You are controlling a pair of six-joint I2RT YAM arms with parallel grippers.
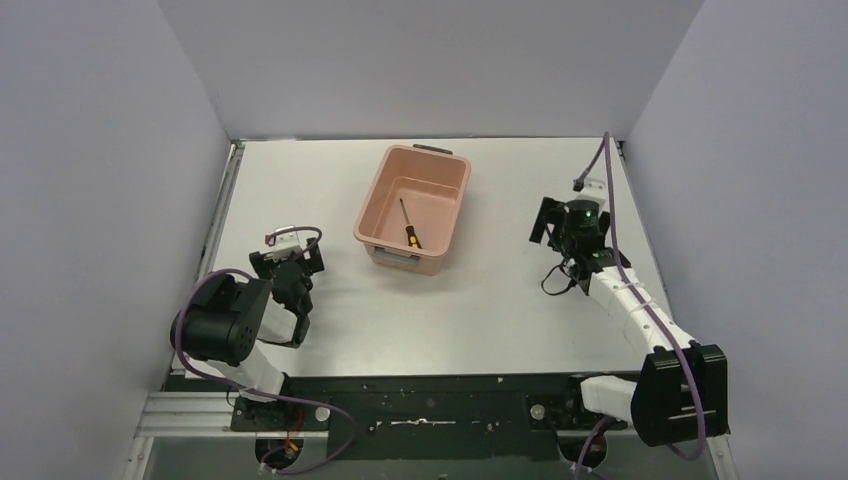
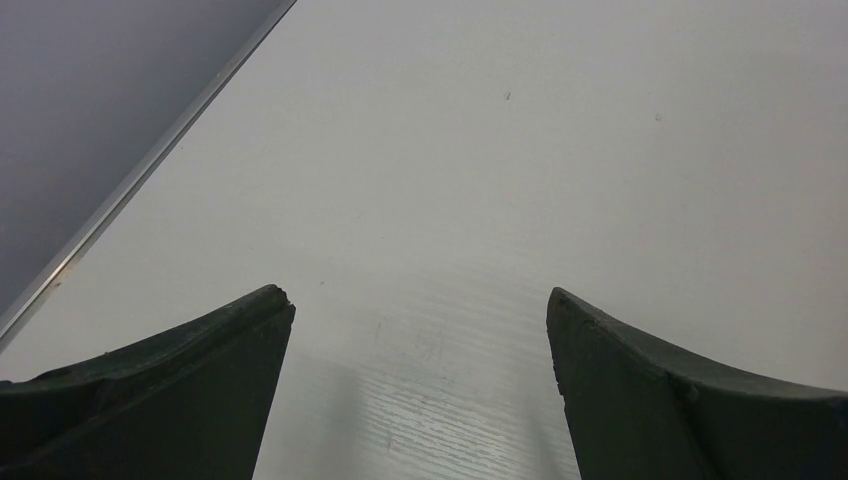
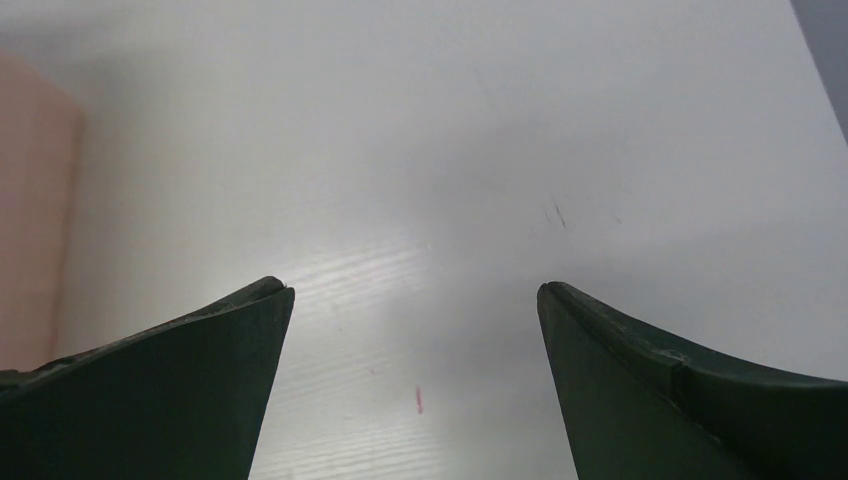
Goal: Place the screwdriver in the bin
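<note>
The screwdriver (image 1: 410,224) lies inside the bin (image 1: 372,190), just above the middle of the overhead view. It rests on the bin's floor at a slant, with the yellow-and-black handle toward the lower edge of the frame and the thin shaft running up and to the left. No part of it reaches over the rim. From this height it appears to lie flat, though it may be leaning slightly on a wall.

Neither arm is at the bin. The right claw (image 3: 415,288) sits at the right of the overhead view, well apart from the bin. Its wrist view shows the fingers spread wide with only bare worktop (image 1: 480,320) between them — nothing is held. The left claw (image 2: 420,292) sits at the lower left of the overhead view, below and to the left of the bin. It is also parted and empty, with plain white surface filling the gap.

As I read it, the task's main step is done — the tool is in the container and let go. Nothing else lies loose on the worktop to be picked up. All that seems left is for the arms to draw back toward their bases at the bottom of the frame, if the routine asks for that.
</note>
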